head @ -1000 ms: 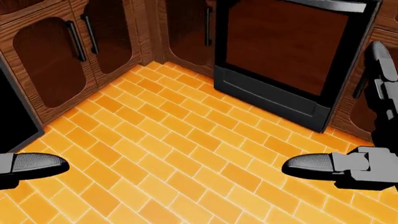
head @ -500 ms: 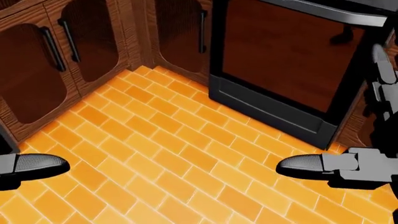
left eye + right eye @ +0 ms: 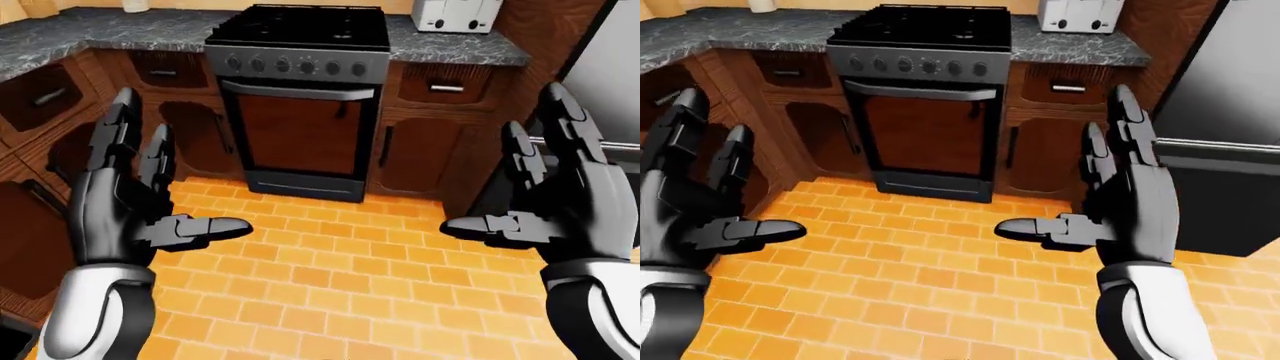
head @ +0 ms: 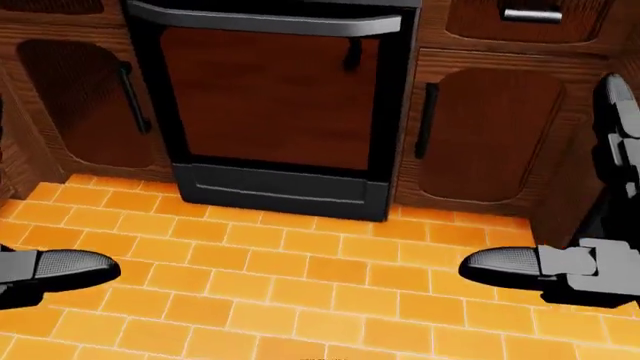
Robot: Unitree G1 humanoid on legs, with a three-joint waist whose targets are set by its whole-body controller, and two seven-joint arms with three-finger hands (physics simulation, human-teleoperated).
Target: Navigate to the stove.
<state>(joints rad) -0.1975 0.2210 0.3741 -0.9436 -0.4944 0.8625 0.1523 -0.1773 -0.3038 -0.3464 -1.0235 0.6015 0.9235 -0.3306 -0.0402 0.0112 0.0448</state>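
Black stove [image 3: 300, 97] (central), toaster [image 3: 456, 13], fridge [image 3: 1230, 127]

stove [image 3: 300, 97] between counters, toaster [image 3: 456, 13] right, fridge [image 3: 1230, 127] far right

Black gas stove [image 3: 298, 97], oven door shut, btwn wood cabinets, top-center of left-eye view.

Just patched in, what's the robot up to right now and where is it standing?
The robot is walking a kitchen and faces the stove, which sits square ahead between wooden cabinets under a grey countertop. A stretch of orange tiled floor lies between it and the oven door. Both the left hand and the right hand are raised, fingers spread, holding nothing. A toaster stands on the counter right of the stove, and a fridge fills the right edge.
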